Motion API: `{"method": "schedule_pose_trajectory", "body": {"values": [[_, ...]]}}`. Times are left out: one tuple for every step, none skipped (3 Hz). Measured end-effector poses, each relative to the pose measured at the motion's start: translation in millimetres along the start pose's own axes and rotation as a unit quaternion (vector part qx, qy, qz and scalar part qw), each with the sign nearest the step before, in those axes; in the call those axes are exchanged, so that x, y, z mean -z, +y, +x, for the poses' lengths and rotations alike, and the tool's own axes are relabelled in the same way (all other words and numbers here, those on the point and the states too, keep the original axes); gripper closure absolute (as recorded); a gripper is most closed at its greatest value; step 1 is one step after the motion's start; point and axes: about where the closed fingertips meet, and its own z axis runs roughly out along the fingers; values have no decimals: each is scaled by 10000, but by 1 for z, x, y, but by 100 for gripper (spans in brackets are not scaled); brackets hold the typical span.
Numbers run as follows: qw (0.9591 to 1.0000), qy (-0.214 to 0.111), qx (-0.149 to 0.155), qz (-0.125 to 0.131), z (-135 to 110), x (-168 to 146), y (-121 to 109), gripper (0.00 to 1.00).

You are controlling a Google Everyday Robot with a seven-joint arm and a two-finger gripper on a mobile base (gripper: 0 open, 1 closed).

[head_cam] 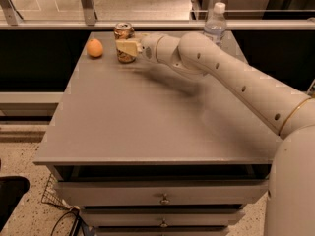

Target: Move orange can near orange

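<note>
Now our pincer (125, 46) is releasing the orange can (123, 32) around its middle, upright at the far edge of the bench (128, 127), near the orange (94, 48). We judge placement almost done; next we should finish releasing gently and withdraw without tipping it.

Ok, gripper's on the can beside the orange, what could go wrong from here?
The gripper is opening around the can, with the orange just to its left: a nudge could roll the fruit toward the table edge. Both sit near the far edge, so a tilted release might tip the can off. The arm passes close to the bottle; a wide swing could knock it.
</note>
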Motion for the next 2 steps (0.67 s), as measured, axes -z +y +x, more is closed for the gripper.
{"method": "schedule_pose_trajectory", "body": {"values": [[10000, 2, -2, -18, 0, -2, 2, 12], [10000, 4, -3, -36, 1, -3, 4, 0]]}}
